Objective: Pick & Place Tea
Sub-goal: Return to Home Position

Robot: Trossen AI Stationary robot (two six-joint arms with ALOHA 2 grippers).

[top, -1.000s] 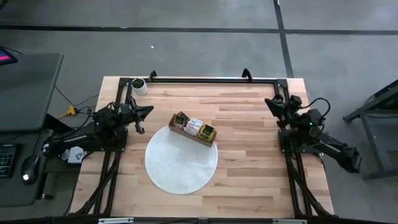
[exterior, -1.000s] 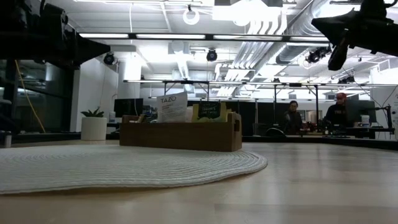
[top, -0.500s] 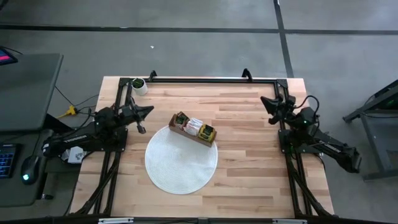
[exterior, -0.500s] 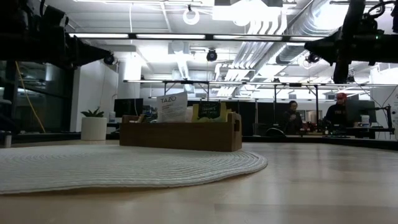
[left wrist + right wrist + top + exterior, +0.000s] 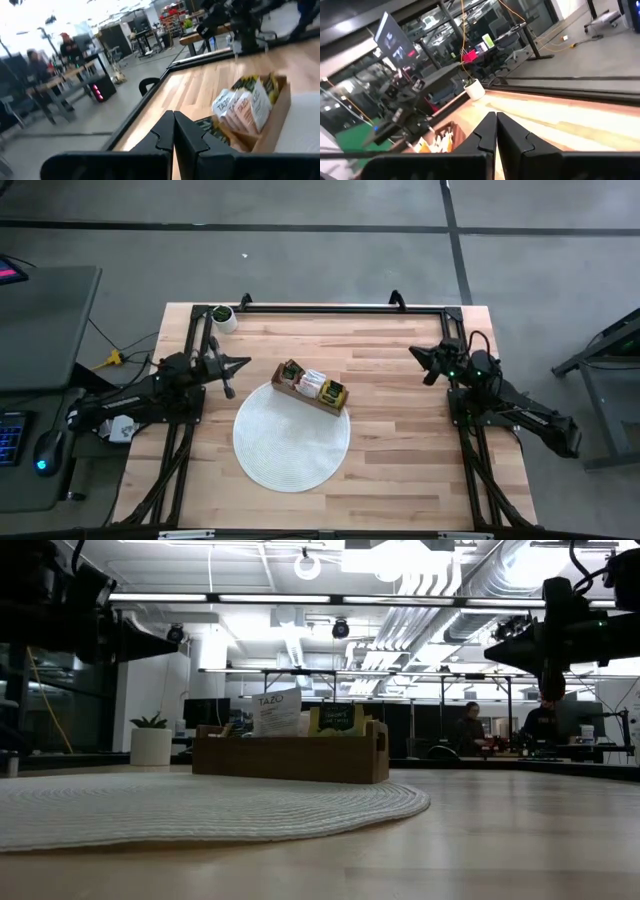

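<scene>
My left claw [image 5: 240, 364] hangs over the tabletop [image 5: 400, 460] left of the tray [image 5: 290, 760]. My right claw [image 5: 416, 354] is well apart on the other side. Both are pinched closed with nothing held; the wrist views show the fingers [image 5: 162, 136] meeting. The tea [image 5: 313, 385] all sits in the tray, on the far edge of the mat [image 5: 290, 445].

High view: packets are dark green on the left, white in the middle, yellow-green on the right.

Low view only: packets stand upright above the tray wall. A white one reads "TAZO"; the green one's print is too small to read.

Left wrist view: white packets, "TAZO" partly legible.

Right wrist view: tray cut off behind my fingers, packets blurred.

Potted plant [image 5: 224, 318] at the tabletop's far left corner. Two people [image 5: 470, 728] far behind in the low view, unclear.
</scene>
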